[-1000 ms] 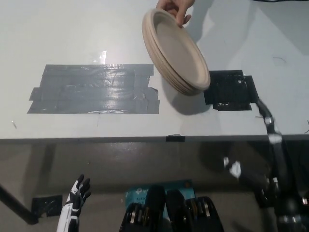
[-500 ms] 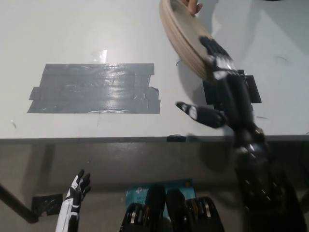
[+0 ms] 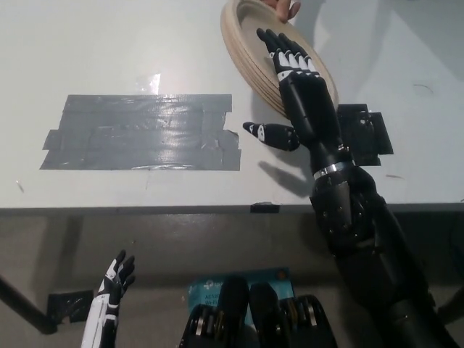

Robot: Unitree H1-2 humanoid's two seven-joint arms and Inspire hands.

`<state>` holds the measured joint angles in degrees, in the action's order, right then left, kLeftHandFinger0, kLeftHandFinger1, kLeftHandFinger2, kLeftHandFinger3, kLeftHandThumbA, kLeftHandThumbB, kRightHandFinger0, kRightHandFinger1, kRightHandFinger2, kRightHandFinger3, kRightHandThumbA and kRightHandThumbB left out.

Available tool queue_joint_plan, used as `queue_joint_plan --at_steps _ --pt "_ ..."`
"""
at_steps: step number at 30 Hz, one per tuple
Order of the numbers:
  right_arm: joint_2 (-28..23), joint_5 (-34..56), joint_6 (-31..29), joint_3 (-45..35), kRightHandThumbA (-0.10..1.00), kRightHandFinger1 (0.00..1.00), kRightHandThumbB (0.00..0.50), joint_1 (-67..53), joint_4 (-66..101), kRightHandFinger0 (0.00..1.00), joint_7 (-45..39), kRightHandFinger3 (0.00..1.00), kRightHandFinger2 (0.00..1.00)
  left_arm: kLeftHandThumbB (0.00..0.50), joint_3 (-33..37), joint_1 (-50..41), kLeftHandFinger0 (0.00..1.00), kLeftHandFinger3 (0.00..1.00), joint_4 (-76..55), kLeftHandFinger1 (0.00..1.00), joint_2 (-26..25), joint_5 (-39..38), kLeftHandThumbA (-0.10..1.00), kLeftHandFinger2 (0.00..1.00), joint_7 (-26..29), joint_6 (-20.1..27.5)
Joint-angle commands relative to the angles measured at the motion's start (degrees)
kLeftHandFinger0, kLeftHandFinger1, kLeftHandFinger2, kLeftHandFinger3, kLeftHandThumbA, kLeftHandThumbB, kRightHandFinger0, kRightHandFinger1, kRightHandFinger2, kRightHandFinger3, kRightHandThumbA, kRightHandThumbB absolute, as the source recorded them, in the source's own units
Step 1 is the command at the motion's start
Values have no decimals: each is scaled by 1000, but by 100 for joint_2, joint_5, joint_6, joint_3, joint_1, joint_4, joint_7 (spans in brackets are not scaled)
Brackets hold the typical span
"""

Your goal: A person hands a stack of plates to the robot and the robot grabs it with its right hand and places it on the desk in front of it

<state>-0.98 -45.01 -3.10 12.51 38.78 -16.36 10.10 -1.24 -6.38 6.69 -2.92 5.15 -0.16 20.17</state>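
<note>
– While a person's hand [image 3: 284, 7] pinches its top edge, where is the stack of plates [image 3: 239, 40]?
– Tilted above the worktop [image 3: 109, 43], far side. The black right robot hand [image 3: 297, 94] is spread across its face, thumb apart below, gripping nothing.
– And the left robot hand [image 3: 116, 279]?
– Low left, fingers apart, empty.

person's hand [image 3: 281, 7] seemingly crowds plates [image 3: 248, 40]

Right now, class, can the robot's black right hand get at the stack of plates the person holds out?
Probably yes: the right hand lies open over the stack of plates, thumb apart below the rim, nothing between them. The person's hand holds only the far edge.
</note>
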Motion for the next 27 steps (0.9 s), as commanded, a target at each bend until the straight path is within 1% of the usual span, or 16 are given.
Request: queue_joint_plan --at_steps 1,8,10,12,13,14,16,17,18,19,20,21,22,23,24,27 --pt "-36 -214 148 31 1000 1000 437 393 -68 1000 452 1000 1000 237 -29 54 1000 1000 -192 1000 -48 -4 1000 1000 66 206" --pt "-95 -309 120 101 1000 1000 432 436 -412 1000 746 1000 1000 226 -32 51 1000 1000 -160 1000 -36 -29 1000 1000 72 280" --pt "-86 -399 209 155 967 1000 450 453 -592 1000 895 1000 1000 223 -35 37 1000 1000 -150 1000 -20 -66 1000 1000 69 286" --pt "-77 -539 293 226 896 1000 459 493 -817 1000 1163 1000 1000 222 -37 34 1000 1000 -147 1000 -19 -48 1000 1000 80 271" --pt "-59 -627 313 258 791 1000 465 547 -1040 1000 1433 1000 1000 214 -32 35 1000 1000 -143 1000 -28 -61 1000 1000 65 283" --pt "-55 -654 324 277 785 1000 466 570 -1128 1000 1544 1000 1000 214 -31 36 1000 1000 -140 1000 -32 -70 1000 1000 58 290" --pt "-9 -889 408 309 567 1000 459 713 -1655 1000 2460 1000 1000 207 -17 19 1000 1000 -118 1000 -7 -65 1000 1000 63 298" --pt "-14 -1032 410 348 548 1000 395 811 -1936 1000 3044 1000 1000 206 -15 14 1000 1000 -129 1000 -5 -58 1000 1000 64 273" --pt "-36 -1132 434 395 549 1000 390 885 -2117 1000 3371 1000 1000 205 -16 14 1000 1000 -135 1000 -6 -52 1000 1000 66 258" --pt "-37 -1126 414 385 557 1000 329 914 -2175 1000 3487 1000 1000 205 -17 13 1000 1000 -139 1000 -6 -55 1000 1000 66 253" --pt "-40 -1112 381 376 562 1000 324 966 -2284 1000 3687 1000 1000 205 -18 11 1000 1000 -144 1000 -5 -59 1000 1000 65 246" --pt "-96 -1107 322 373 596 611 180 987 -2243 503 3692 933 744 198 -22 11 1000 1000 -140 1000 -2 -48 1000 1000 76 254" --pt "-120 -1103 295 375 596 611 180 1000 -2236 503 3707 933 744 198 -24 11 1000 1000 -138 1000 0 -43 1000 1000 81 257" --pt "-154 -1097 307 367 631 123 116 1008 -2159 101 3627 550 266 193 -26 12 1000 1000 -135 1000 1 -40 1000 1000 86 263" --pt "-224 -1071 258 358 783 5 32 1054 -2122 4 3549 64 11 184 -23 -3 1000 1000 -132 1000 4 -51 1000 1000 83 297" --pt "-269 -890 229 261 886 0 0 1095 -1992 0 3327 129 68 175 -28 -13 1000 1000 -162 1000 3 -29 1000 1000 94 283"
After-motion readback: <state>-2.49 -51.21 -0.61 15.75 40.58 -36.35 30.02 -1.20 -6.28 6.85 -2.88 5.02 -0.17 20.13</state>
